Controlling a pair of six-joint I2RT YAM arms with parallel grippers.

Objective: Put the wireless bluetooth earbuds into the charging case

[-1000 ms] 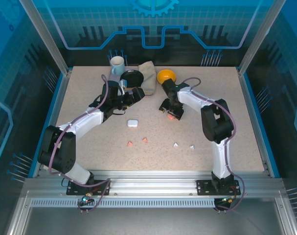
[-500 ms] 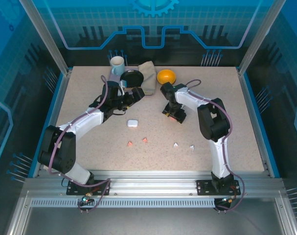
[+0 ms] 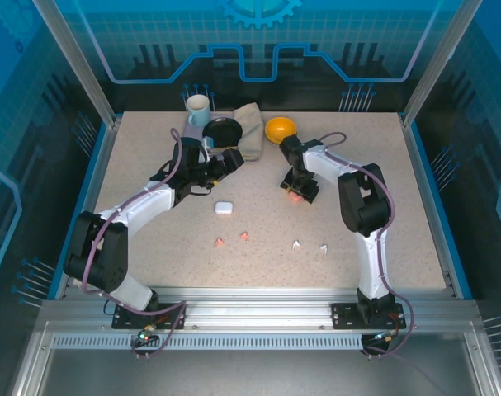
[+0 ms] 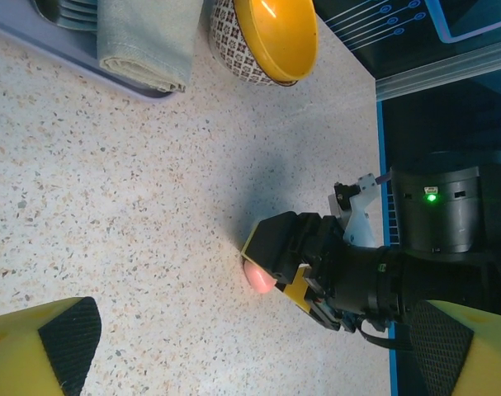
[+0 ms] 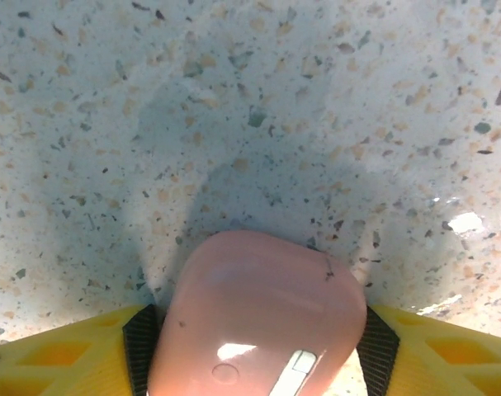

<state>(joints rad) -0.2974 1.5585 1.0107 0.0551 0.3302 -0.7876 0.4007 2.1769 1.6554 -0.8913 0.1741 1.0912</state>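
A salmon-pink charging case (image 5: 258, 322) lies on the speckled table between the black pads of my right gripper (image 5: 258, 351), which touch both its sides; the same case (image 4: 258, 279) peeks from under that gripper (image 3: 298, 191) in the left wrist view. A white charging case (image 3: 224, 208) sits mid-table. Two pink earbuds (image 3: 219, 242) (image 3: 245, 236) and two white earbuds (image 3: 296, 244) (image 3: 323, 247) lie loose nearer the front. My left gripper (image 3: 232, 157) hovers wide open with nothing in it, its yellow fingertips (image 4: 44, 346) at the bottom corners of its wrist view.
At the back stand a pale blue mug (image 3: 198, 106), a black dish (image 3: 224, 130), a folded grey cloth (image 3: 250, 124) and a yellow bowl (image 3: 281, 128). The bowl (image 4: 275, 37) and cloth (image 4: 147, 41) are close behind both grippers.
My right gripper has shifted slightly to the right over the pink case and its jaws have narrowed onto it. The left arm has stayed still.
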